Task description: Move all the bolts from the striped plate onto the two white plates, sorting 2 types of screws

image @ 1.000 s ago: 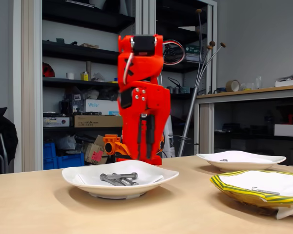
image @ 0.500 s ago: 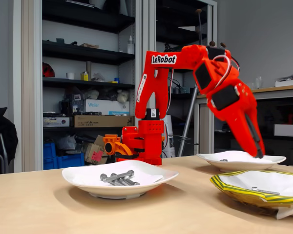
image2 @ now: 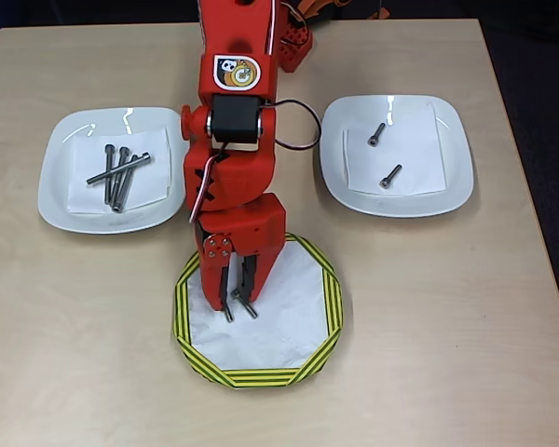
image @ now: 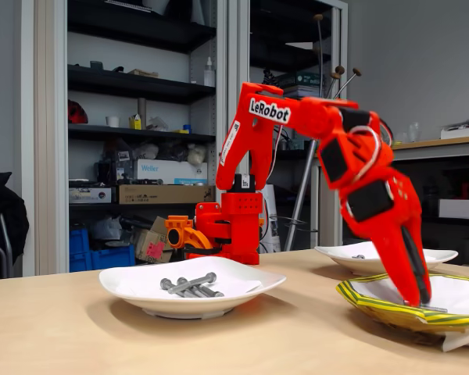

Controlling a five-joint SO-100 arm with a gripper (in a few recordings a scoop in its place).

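Since a moment ago: arm has swung from the left white plate down onto the striped plate [image2: 326,307].
Left white plate [image2: 56,186]: four long bolts [image2: 119,174] lie piled together.
End effector [image2: 239,307]: fingers narrowly parted, tips down on the striped plate beside what look like two short bolts [image2: 250,309].
Risk: tips so close could nudge a bolt aside or pinch both at once.
Right white plate [image2: 452,172]: two short bolts [image2: 377,134]; a wrong drop would mix types.

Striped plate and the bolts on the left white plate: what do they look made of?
Striped plate: likely paper, matte, with a thin crinkled, faceted rim. Bolts: metal by the look, grey with a dull sheen. Left white plate: glossy, perhaps ceramic or hard plastic; the material is uncertain.
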